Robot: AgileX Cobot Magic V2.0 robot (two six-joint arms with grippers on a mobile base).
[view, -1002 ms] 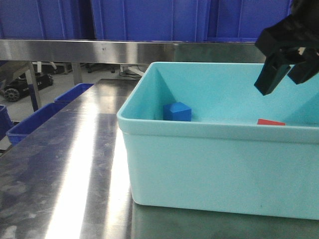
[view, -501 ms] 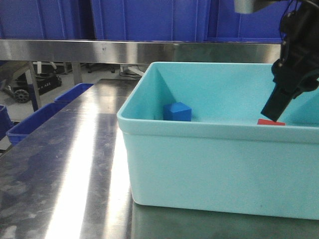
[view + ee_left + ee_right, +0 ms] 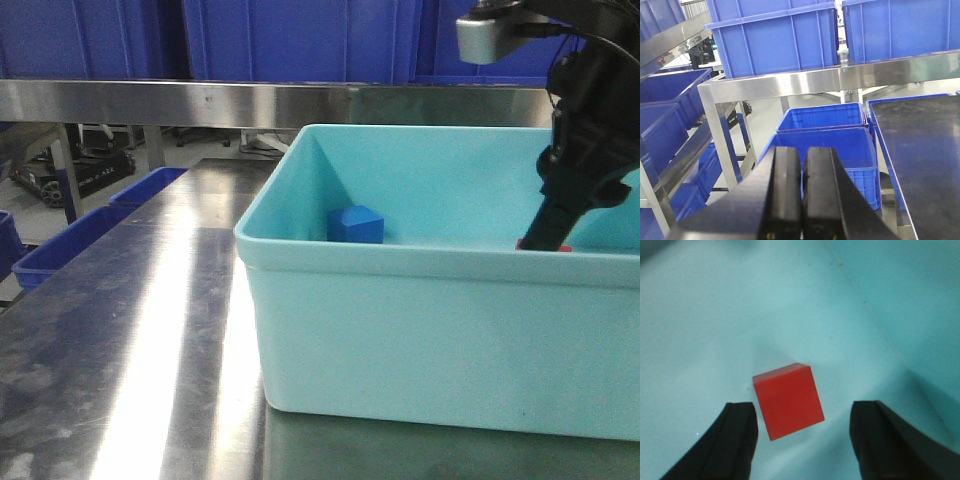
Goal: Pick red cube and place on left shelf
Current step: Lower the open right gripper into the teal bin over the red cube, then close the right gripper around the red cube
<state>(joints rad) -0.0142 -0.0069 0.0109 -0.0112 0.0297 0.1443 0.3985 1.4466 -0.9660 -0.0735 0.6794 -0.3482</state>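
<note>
Inspection at the bench. A teal bin (image 3: 400, 330) sits on the steel table (image 3: 130, 340), towards its right side. The red cube (image 3: 788, 400) lies on the bin floor at the right end, resting flat and a little askew. From the front only a sliver of red shows above the near wall. A blue cube (image 3: 355, 224) sits on the same floor well to the left, apart from it.

The right gripper (image 3: 548, 232) reaches down into the bin from above, right over the red cube. In the wrist view its fingers (image 3: 737, 440) stand wide apart. The cube lies between them and slightly beyond the tips, with bare teal floor showing on both sides, so neither finger touches it. Nothing is held.

The left gripper (image 3: 802, 190) is off to the side, clear of the bin. Its two fingers are nearly closed, with nothing between them. Beyond it stand blue crates (image 3: 775, 45) on a steel frame (image 3: 815, 82).

The tiered steel rails at the far left of that view appear to be the left shelf (image 3: 670, 39), though little of it shows. The red cube is not on it.
</note>
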